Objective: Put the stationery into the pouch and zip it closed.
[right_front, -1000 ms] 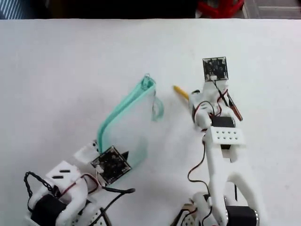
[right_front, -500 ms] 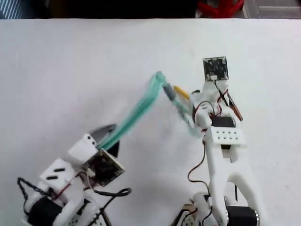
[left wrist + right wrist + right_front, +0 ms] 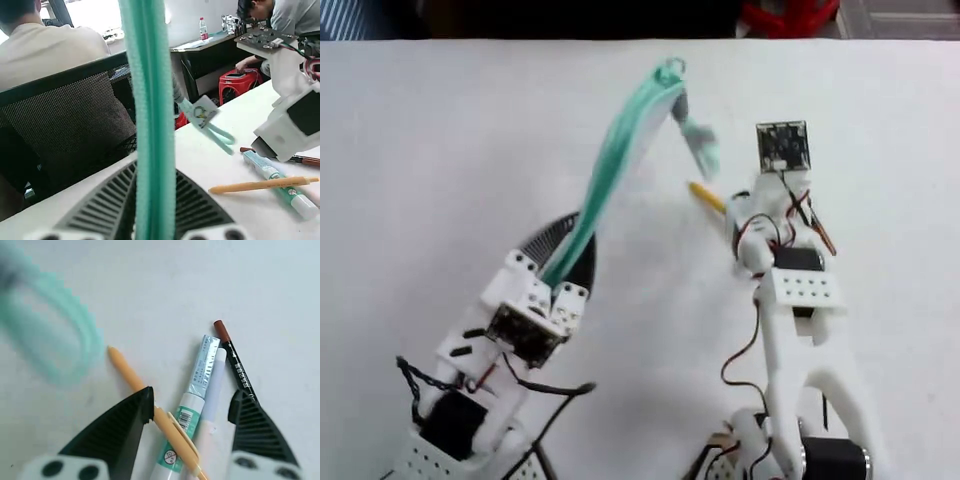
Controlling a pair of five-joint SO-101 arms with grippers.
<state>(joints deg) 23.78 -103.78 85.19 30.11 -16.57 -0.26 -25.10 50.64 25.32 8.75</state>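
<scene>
Teal-trimmed zip pouch (image 3: 620, 160) hangs lifted, pinched in the left arm's jaws. An orange pen (image 3: 131, 378), white-and-teal tube (image 3: 199, 385) and brown-tipped black pencil (image 3: 236, 365) lie on the white worktop (image 3: 440, 150) beneath the right arm's jaws, which are spread. Nothing looks packed yet; zipping remains.

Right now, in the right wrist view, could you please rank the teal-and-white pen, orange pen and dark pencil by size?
1. teal-and-white pen: broadest.
2. orange pen: about as long, thinner.
3. dark pencil: smallest showing, though one of the fingers hides one end.
</scene>
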